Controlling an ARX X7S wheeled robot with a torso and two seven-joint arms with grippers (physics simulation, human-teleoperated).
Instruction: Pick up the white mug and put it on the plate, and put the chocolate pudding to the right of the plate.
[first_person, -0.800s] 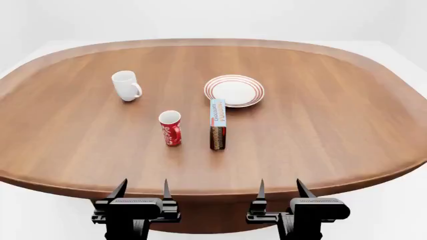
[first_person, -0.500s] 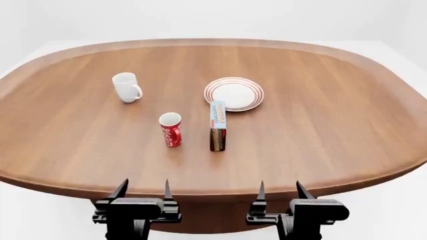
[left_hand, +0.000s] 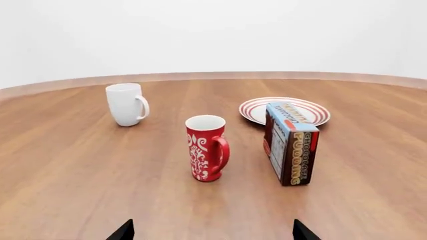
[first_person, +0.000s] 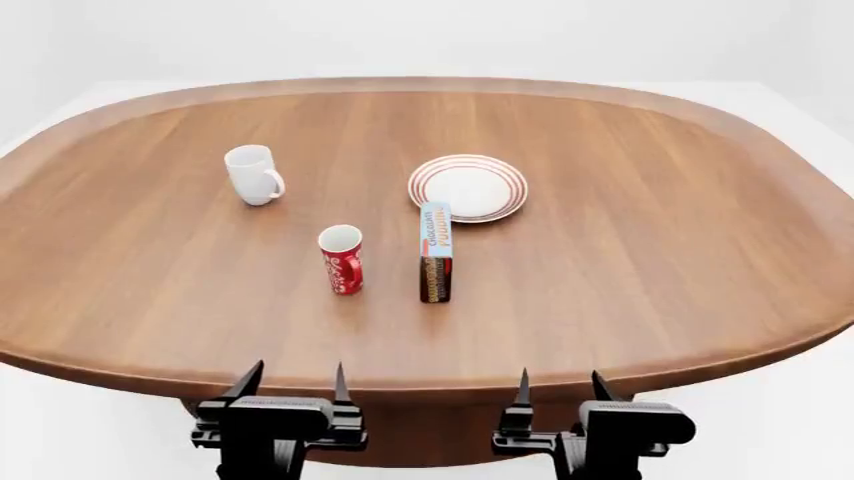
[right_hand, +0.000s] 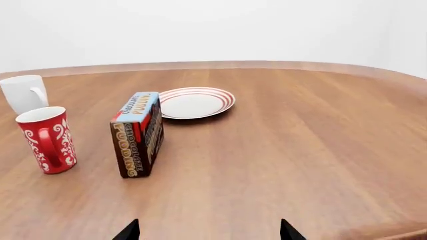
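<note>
From the head view, the white mug (first_person: 252, 173) stood upright on the tabletop (first_person: 641, 250), well left of the plate (first_person: 469, 187). The chocolate pudding (first_person: 435, 251) stood on edge just in front of the plate, beside a red cup (first_person: 340, 258). The left gripper (first_person: 292, 385) and right gripper (first_person: 559, 388) hung at the near edge, fingers apart and empty.

In the left wrist view, the mug (left_hand: 125, 104) looked rigid, smooth and breakable; gripping across its rim seemed safest.

In the right wrist view, the box (right_hand: 139, 133) looked light and stiff, best pinched across its narrow width.
</note>
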